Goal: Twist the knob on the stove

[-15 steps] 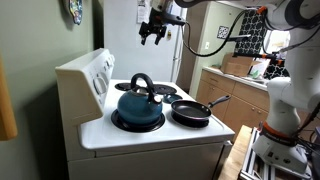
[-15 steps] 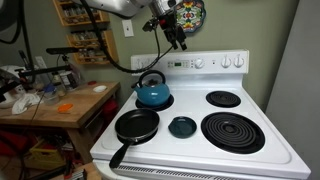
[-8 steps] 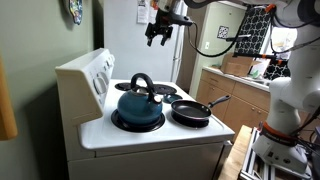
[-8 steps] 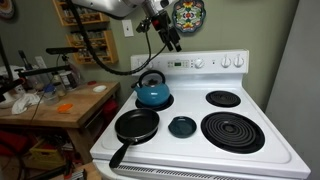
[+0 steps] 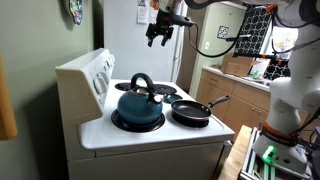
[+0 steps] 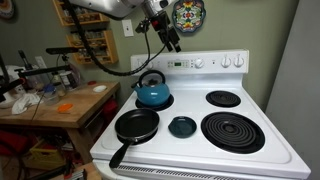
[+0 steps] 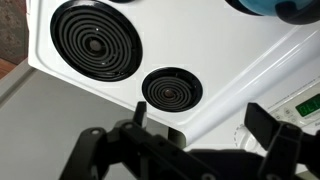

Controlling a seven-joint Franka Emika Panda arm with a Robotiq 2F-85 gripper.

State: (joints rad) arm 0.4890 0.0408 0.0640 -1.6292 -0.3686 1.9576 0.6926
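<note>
Black robot hand (image 5: 157,38) hovered high above large white electric stove (image 6: 187,150), fingers apart, holding nothing, well clear of white back-panel knobs (image 6: 232,62) and blue kettle (image 6: 153,96).

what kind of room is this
Most likely a home kitchen: a large white electric stove with black coil burners, a blue kettle and a black frying pan on it, and a wooden counter alongside.

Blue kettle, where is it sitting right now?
In an exterior view the blue kettle sits on a back burner of the stove, right behind the black frying pan.
</note>
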